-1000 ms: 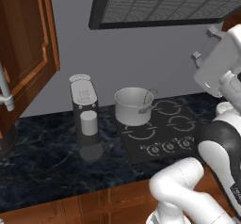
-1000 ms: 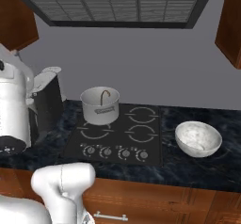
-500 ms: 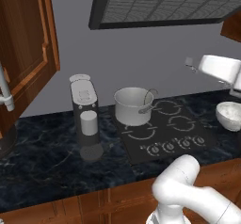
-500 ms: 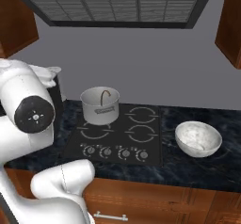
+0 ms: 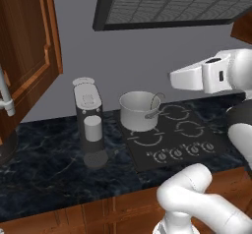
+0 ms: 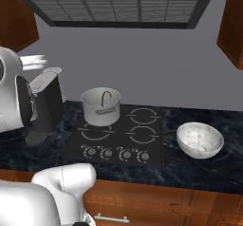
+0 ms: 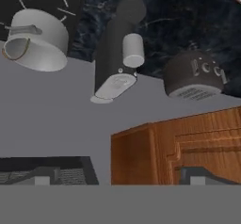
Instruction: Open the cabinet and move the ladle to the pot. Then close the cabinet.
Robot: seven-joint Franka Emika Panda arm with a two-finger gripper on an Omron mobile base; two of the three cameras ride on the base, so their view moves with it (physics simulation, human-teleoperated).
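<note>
ladle in the pot, cabinet door ajar

while the arm reaches high across the left base view, the pot (image 5: 139, 111) sits on the back left burner of the black cooktop (image 5: 170, 139), and the ladle (image 5: 153, 107) lies inside it, its thin curved handle rising over the rim. from the right base view the same pot (image 6: 100, 106) shows the ladle handle (image 6: 106, 96) hooking up out of its middle. the cabinet (image 5: 27, 56) hangs at the upper left with its door swung outward, the silver bar handle (image 5: 6, 97) at the door's near edge.

just left of the pot stands a dark coffee machine (image 5: 89, 121) with a white cylindrical spout on its front, between the pot and the cabinet. a speckled white bowl (image 6: 200, 140) rests on the dark marble counter (image 6: 199, 165) right of the cooktop, well apart from the pot. a vented range hood (image 6: 121, 3) spans the wall above.

in the rolled hand view, a brown cabinet panel (image 7: 188, 140) is closest, with the coffee machine (image 7: 113, 46), a dark round appliance (image 7: 194, 76) and the pot (image 7: 37, 40) beyond. the gripper's (image 7: 115, 177) tips show near the bottom edge; they are spread wide apart.
</note>
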